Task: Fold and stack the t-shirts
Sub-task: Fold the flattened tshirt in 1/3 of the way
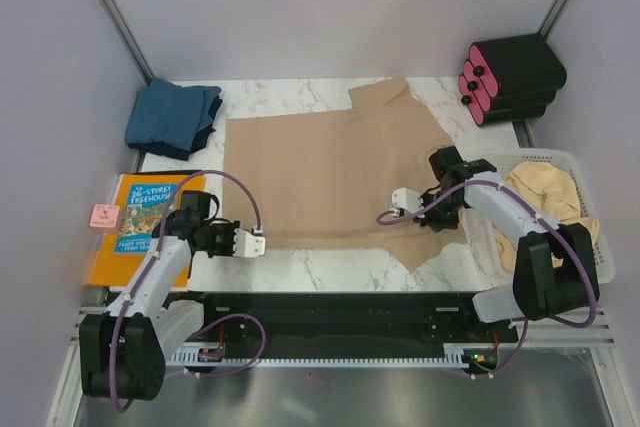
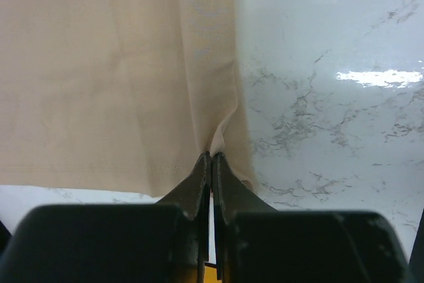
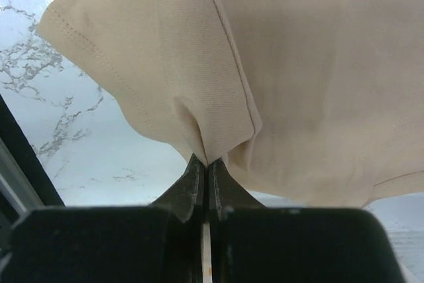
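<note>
The left arm [image 1: 150, 282] covers part of the book [image 1: 135, 212] (its small print is unreadable). The right arm [image 1: 505, 209] hides part of the beige shirt [image 1: 548, 190]. In both wrist views the tan shirt [image 2: 99, 64] runs past the top edge.

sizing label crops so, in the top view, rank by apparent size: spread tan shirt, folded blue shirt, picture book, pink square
1. tan shirt, clearly largest
2. picture book, partly covered
3. folded blue shirt
4. pink square, smallest
</note>
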Available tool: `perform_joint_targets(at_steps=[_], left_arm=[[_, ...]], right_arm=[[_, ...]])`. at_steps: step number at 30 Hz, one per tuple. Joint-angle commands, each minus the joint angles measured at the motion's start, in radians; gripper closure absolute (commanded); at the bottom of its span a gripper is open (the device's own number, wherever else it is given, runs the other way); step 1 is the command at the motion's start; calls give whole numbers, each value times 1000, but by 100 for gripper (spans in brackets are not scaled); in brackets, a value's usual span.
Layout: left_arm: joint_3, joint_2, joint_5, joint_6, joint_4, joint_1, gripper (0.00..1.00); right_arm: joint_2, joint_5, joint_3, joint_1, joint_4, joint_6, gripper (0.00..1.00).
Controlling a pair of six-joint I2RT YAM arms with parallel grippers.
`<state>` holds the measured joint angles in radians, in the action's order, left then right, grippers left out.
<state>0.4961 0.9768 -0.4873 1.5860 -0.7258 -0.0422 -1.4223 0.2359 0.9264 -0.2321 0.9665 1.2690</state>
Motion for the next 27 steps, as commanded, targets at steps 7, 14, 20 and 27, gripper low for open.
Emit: perform_joint_targets(at_steps=[7, 14, 20, 27], left_arm=[[125, 6, -2, 29, -26, 34, 98], [151, 32, -13, 43, -9, 41, 98], [188, 103, -13, 35, 42, 74, 98], [233, 171, -17, 40, 77, 84, 98]], right_arm=[[-13, -32, 147, 0, 32, 13, 100], [-90, -44, 198, 2, -23, 3, 100], [-156, -56, 239, 10, -63, 0, 100], [-207, -63, 291, 19, -87, -8, 100]])
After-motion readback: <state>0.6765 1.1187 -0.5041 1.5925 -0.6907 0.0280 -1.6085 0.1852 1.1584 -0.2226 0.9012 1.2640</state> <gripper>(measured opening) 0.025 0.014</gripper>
